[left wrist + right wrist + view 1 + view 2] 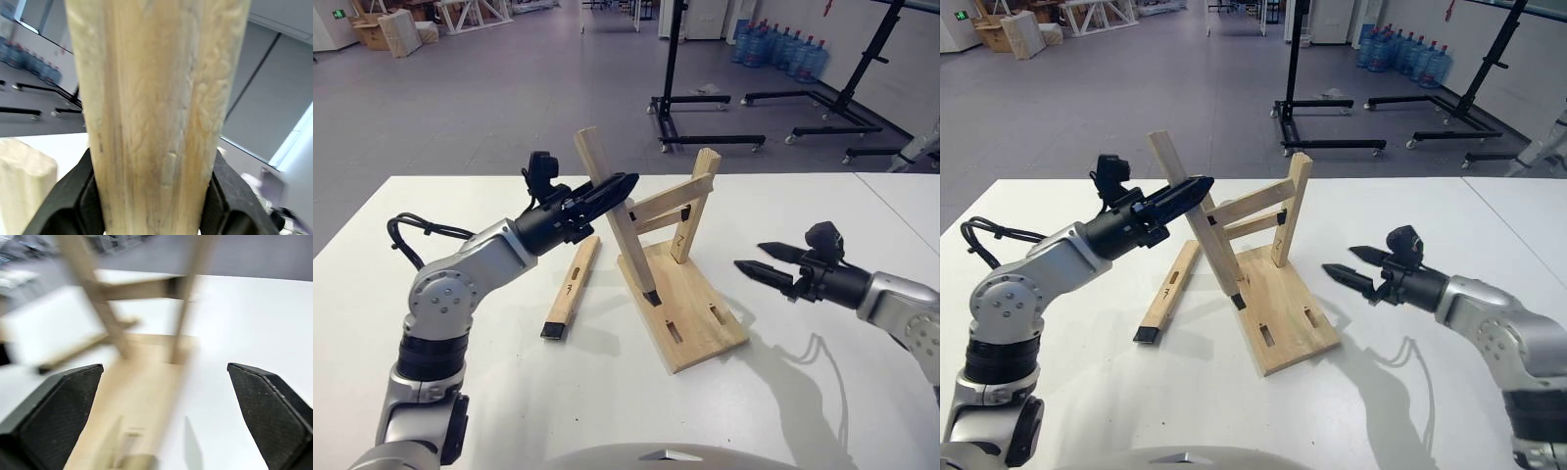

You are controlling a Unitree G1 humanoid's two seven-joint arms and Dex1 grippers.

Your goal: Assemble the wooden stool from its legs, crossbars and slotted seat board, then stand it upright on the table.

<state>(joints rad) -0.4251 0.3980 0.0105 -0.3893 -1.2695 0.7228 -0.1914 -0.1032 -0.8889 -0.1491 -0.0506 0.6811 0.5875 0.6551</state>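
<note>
Tabletop (783, 421): left pincer (625, 183) apparently around leg (635, 251)

Close in at the left wrist, the gripped leg (156, 117) runs out of view at both ends, so neither tip shows there, and it covers the inner faces of the left gripper (625, 186)'s jaws. From the head, those jaws sit just above the spot where the crossbars (671, 199) meet that leg, so the joint isn't hidden. Whether the leg's dark foot sits in a slot of the seat board (700, 338) is too small to tell, as is the mark on the loose leg (570, 289). At the right wrist, the half-built stool (142, 333) is smeared with blur, and the right gripper (165, 366)'s jaws are cut off at the view's edge.
</note>
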